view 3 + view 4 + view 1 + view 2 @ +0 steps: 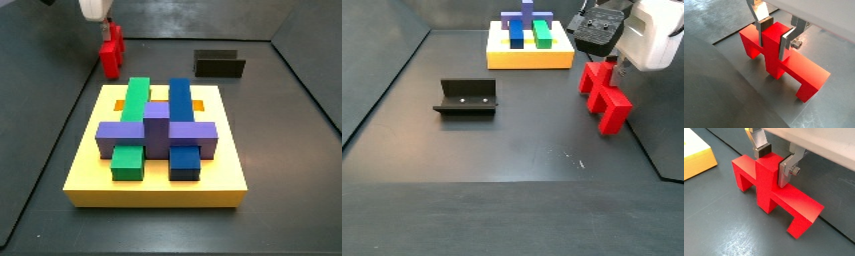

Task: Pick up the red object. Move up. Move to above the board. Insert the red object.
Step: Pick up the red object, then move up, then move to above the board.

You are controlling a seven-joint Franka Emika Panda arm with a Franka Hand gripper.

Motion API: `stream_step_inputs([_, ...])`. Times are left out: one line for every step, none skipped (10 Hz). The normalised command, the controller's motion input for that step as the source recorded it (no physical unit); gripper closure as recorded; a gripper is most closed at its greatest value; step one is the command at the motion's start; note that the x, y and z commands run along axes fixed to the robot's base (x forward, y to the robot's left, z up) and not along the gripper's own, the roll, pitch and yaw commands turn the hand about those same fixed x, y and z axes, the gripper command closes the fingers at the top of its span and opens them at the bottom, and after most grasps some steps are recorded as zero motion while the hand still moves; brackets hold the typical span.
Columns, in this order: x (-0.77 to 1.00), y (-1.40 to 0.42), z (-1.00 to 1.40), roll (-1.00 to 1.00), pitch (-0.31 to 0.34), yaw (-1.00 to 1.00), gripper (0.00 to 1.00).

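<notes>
— Where are your jaws?

— My gripper (773,159) has its jaws clamped on the raised stem of the bright red blocky plastic piece (774,193), which stands on the dark grey surface (516,150).

— Anything hidden?

— My arm is cut off above. The thick yellow square board (158,180) sits apart. No writing is readable.

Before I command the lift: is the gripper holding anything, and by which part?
The gripper has its fingers on either side of the red object's raised middle stem. The piece stands on the floor; the grip is closed on it.
</notes>
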Motion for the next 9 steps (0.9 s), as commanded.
stream_step_inputs([0.0,0.0,0.0,0.0,0.0,0.0,1.0])
stream_step_inputs([0.0,0.0,0.0,0.0,0.0,0.0,1.0])
stream_step_inputs([0.0,0.0,0.83,0.0,0.0,0.0,1.0])
stream_step_inputs([0.06,-0.02,0.86,0.01,-0.021,-0.07,1.0])
stream_step_inputs([0.01,-0.03,0.63,0.0,0.02,-0.07,1.0])
stream_step_inputs([0.02,-0.01,0.33,0.0,0.013,-0.04,1.0])
stream_step_inputs([0.0,0.0,1.4,0.0,0.0,0.0,1.0])
stream_step_inputs([-0.04,-0.01,1.4,-0.01,0.045,0.01,1.0])
stream_step_inputs([-0.09,-0.02,1.4,-0.01,0.014,0.0,1.0])
